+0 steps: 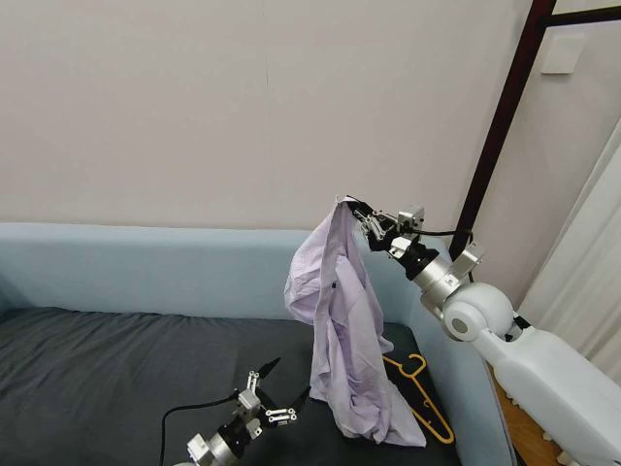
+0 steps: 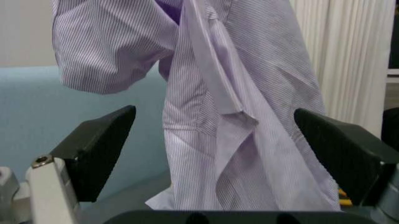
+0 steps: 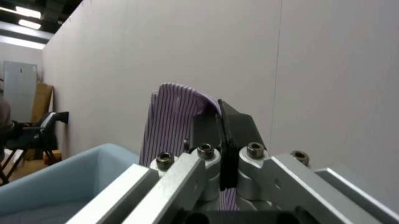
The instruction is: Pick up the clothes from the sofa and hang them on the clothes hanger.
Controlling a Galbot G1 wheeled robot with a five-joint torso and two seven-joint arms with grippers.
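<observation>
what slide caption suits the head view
Right gripper holds a purple shirt up over the sofa; open left gripper hovers beside it, yellow hanger lying on the seat.

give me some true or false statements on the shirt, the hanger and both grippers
1. The right gripper holds the striped lilac shirt up by its top edge. True.
2. The left gripper is clamped on the shirt. False: its jaws stand open beside the shirt's lower part, holding nothing.
3. The yellow hanger is inside the shirt's shoulders. False: it lies on the sofa seat, next to the shirt's lower end.
4. The sofa has a light blue back and a dark seat. True.
</observation>
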